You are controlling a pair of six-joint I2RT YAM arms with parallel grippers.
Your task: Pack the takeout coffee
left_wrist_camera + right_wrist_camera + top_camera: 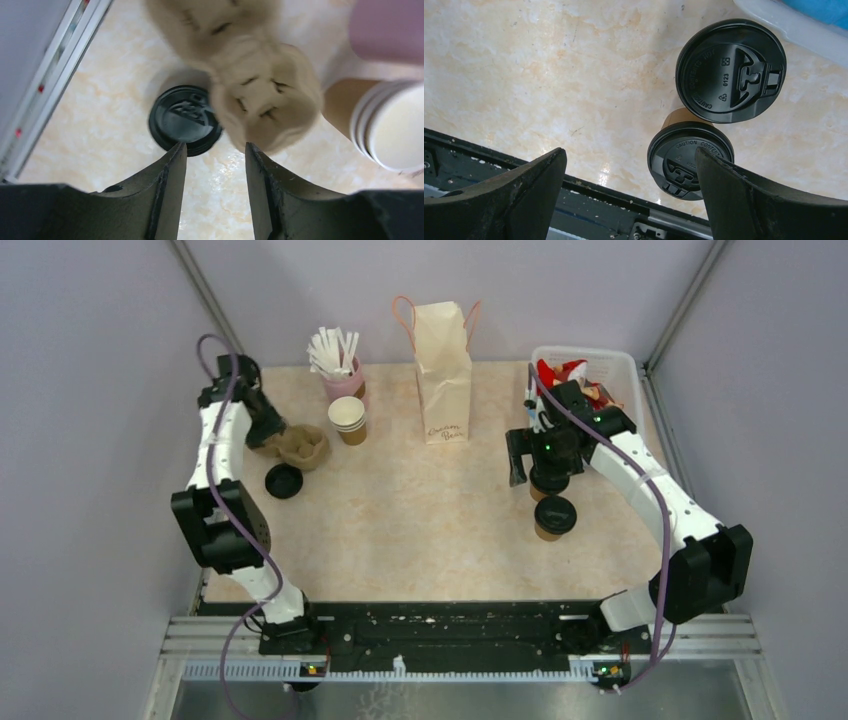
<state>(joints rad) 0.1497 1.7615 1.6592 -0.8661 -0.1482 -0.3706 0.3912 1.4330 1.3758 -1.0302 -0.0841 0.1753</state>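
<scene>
The step in hand is picking up the tray with the left gripper. The right gripper hangs over the coffee with its jaws wide apart and nothing in them.

The near cup and the far cup stand one behind the other near the right edge of the table, in front of the basket. The near cup is below the jaws and between them, but right beside one finger, not in the middle. The far cup is past the fingertips, on the basket side.

I think the right gripper must slide over until one cup is in the middle. Then it must go down around the cup and squeeze softly, so the lid stays on. After that the cup goes into the bag, which stands at the middle of the far edge.

The left gripper is near the far left corner. Its jaws are partly apart and hold nothing. A tray and a loose lid lie just past its fingertips.
</scene>
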